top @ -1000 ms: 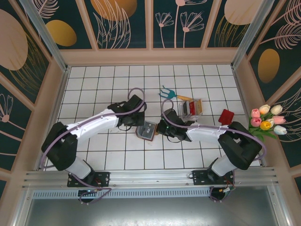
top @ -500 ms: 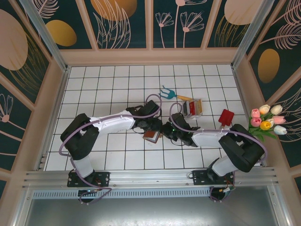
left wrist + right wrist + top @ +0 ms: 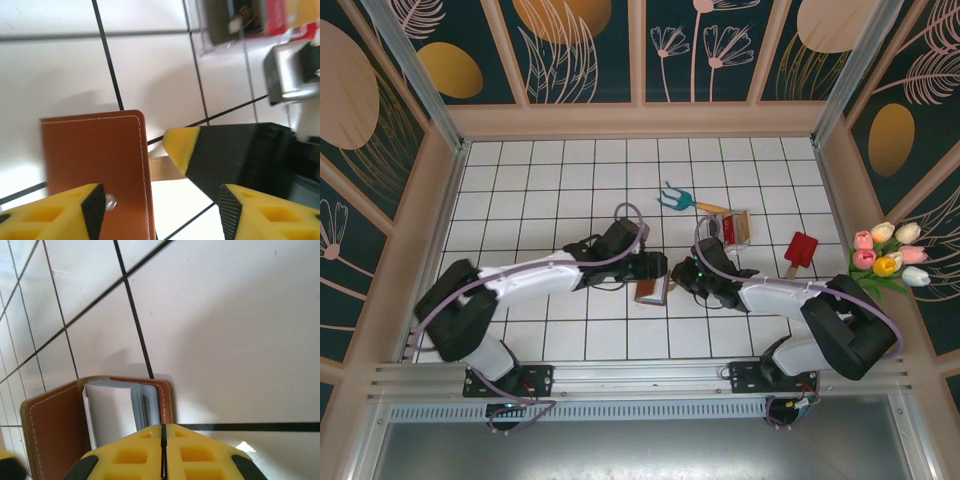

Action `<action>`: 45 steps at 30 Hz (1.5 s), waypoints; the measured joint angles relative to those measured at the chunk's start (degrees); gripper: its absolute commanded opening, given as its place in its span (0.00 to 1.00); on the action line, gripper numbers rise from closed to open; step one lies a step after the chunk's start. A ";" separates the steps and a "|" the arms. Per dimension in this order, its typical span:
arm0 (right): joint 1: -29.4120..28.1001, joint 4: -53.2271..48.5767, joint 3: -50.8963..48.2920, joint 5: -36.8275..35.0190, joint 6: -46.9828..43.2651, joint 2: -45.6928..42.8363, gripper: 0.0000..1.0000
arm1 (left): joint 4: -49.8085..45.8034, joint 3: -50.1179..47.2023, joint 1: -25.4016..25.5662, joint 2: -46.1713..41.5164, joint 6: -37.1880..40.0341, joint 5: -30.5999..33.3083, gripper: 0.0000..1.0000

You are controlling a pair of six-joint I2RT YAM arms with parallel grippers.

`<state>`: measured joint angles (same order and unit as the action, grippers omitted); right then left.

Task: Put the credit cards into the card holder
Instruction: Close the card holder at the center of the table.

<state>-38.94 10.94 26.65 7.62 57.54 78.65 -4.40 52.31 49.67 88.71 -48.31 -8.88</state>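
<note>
The card holder [image 3: 650, 290] is a reddish-brown leather wallet standing partly open on the tiles between both grippers. In the right wrist view its grey pockets [image 3: 147, 407] show, with a pale card [image 3: 110, 412] in them. My right gripper [image 3: 162, 432] is shut, and the wallet's stitched right flap [image 3: 166, 397] runs down into its fingertips. My left gripper [image 3: 162, 215] is open, straddling the edge of the raised brown cover [image 3: 95, 160]. A red paddle [image 3: 801, 248] lies flat far to the right, away from both grippers.
A small clear plastic box [image 3: 732, 228] with red contents stands just behind the right gripper [image 3: 682, 275]. The blue-headed garden fork [image 3: 675, 197] lies behind it. A bunch of tulips [image 3: 885, 255] leans at the right wall.
The wallet has shifted a little right and nearer, and now stands more upright. Both grippers followed it, and the left arm has swung back out to the left.
</note>
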 measured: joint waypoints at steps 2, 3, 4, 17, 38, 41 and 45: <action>0.39 -0.96 1.14 0.68 -1.64 0.07 0.10 | 0.48 -2.60 -1.55 -4.87 0.15 2.03 0.72; 0.59 -1.42 1.92 1.11 -2.62 0.20 0.10 | 0.79 -4.15 -2.84 -6.86 0.24 2.51 0.71; 0.74 -1.81 2.73 1.51 -3.54 0.48 0.10 | 0.83 -5.33 -4.20 -7.93 0.39 2.75 0.70; 1.88 -6.10 7.63 2.99 -9.31 4.87 0.10 | 2.36 -11.43 -7.56 -0.76 1.95 -1.75 0.44; 1.86 -3.08 6.19 4.44 -6.75 4.63 0.13 | 9.99 -8.76 -7.06 8.68 1.01 -8.72 0.53; 1.86 -3.02 6.19 4.31 -6.27 4.63 0.13 | 11.15 -8.48 -6.69 9.03 0.55 -9.05 0.60; 1.84 -3.02 6.19 4.22 -6.14 4.63 0.13 | 14.45 -8.48 -6.10 9.86 0.24 -10.45 0.57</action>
<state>-37.10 7.92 32.84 11.84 51.40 83.29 10.04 43.83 43.57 98.56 -48.07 -19.33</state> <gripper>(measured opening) 0.132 0.600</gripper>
